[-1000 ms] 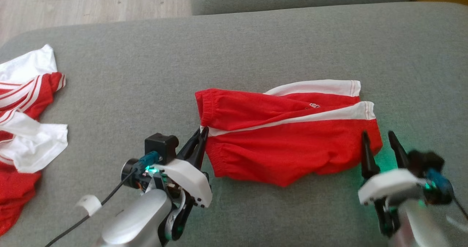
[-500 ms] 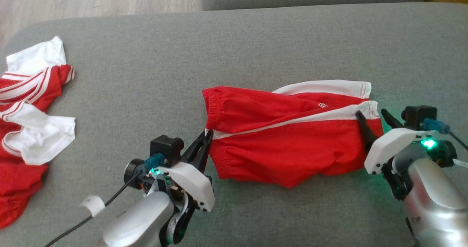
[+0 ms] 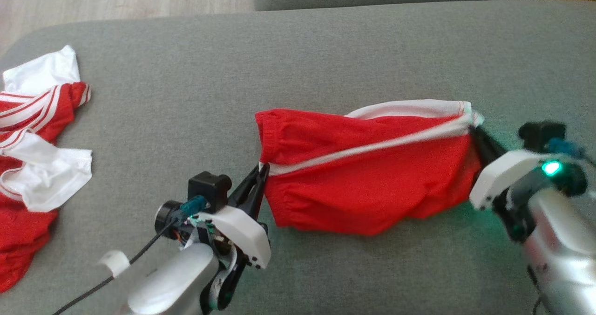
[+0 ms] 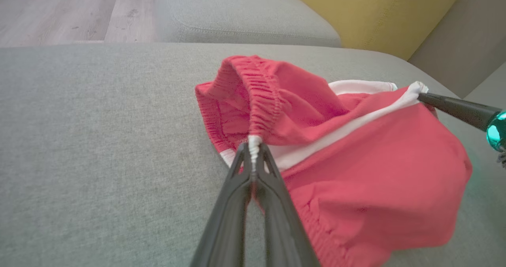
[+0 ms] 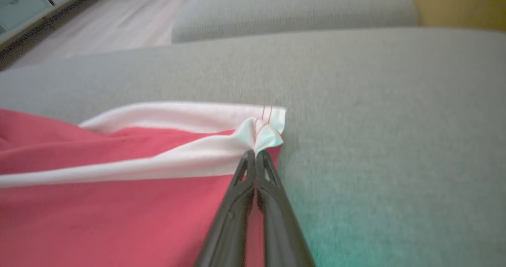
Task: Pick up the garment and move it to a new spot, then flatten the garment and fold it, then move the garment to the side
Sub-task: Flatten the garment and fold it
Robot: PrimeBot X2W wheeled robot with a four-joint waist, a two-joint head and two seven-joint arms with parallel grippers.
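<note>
Left fingers pinch the waistband of the red shorts, right fingers the hem, seemingly to lift them taut.

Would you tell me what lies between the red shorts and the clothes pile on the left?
Bare grey cushion, as the head view shows.

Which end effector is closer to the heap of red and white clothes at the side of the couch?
Left. The left end effector pinches the red shorts' waistband end, on the heap's side; the right end effector pinches the far hem corner.
</note>
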